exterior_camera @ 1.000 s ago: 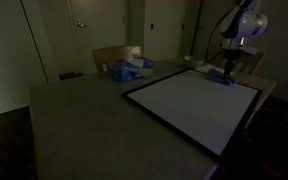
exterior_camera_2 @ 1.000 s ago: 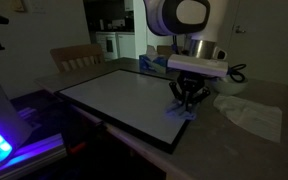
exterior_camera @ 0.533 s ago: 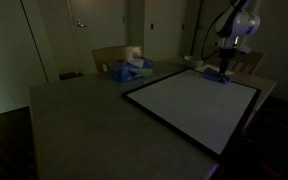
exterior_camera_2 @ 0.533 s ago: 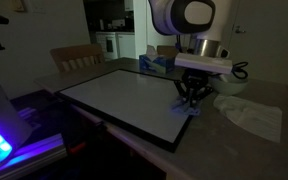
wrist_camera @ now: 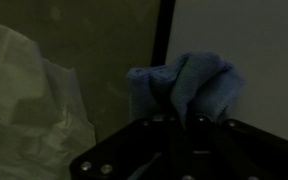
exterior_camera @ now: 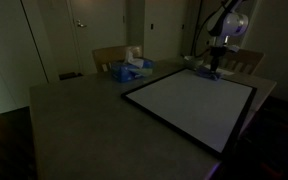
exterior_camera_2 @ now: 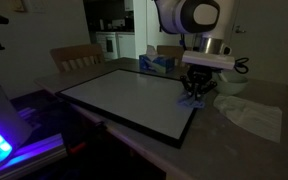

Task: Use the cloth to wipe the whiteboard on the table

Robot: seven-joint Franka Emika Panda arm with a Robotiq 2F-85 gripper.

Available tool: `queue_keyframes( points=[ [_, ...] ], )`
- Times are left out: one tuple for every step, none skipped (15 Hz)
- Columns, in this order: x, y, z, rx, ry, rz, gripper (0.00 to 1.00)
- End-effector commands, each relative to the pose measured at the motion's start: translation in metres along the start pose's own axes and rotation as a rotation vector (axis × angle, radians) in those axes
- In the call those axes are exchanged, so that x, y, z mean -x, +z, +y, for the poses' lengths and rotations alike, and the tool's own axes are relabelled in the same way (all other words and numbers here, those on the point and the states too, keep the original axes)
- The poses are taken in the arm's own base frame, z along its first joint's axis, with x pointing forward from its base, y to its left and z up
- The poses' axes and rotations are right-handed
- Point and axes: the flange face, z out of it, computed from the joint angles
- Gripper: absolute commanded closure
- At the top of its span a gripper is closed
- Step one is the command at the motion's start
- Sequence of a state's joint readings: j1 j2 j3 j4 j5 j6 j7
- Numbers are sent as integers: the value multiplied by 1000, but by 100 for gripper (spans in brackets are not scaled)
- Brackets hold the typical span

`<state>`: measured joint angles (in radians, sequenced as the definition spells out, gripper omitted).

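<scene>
Cloth pinched at the whiteboard's edge

In an exterior view, the large flat white whiteboard (exterior_camera_2: 124, 95) with a thin black frame is seen lying on the matte grey-brown table (exterior_camera: 74, 120). At its right edge the small blue-purple fabric cloth (exterior_camera_2: 193, 102) is pressed down, bunched between the tightly closed fingers of the black gripper (exterior_camera_2: 195, 94). A crumpled white sheet (exterior_camera_2: 249, 115) is seen further right. In the wrist view the cloth is shown straddling the black frame, with the white surface to its right.
</scene>
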<state>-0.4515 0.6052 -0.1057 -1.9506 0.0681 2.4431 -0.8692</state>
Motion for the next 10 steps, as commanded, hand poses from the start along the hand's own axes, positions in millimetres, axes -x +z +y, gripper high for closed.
queue_keyframes(
  points=[
    [-32,23,5,-19,4,8,98],
    [-35,20,6,-17,1,6,98],
    [-36,16,7,-14,-3,1,98],
    [-34,11,7,-15,-4,-1,98],
    [-25,-4,4,2,-5,12,91],
    [-26,-3,5,1,-6,11,91],
    [-27,-3,5,-1,-6,9,91],
    [-27,-4,5,-2,-6,8,91],
    [-27,-3,5,-2,-6,8,98],
    [-25,-4,4,-4,-6,15,98]
  ],
)
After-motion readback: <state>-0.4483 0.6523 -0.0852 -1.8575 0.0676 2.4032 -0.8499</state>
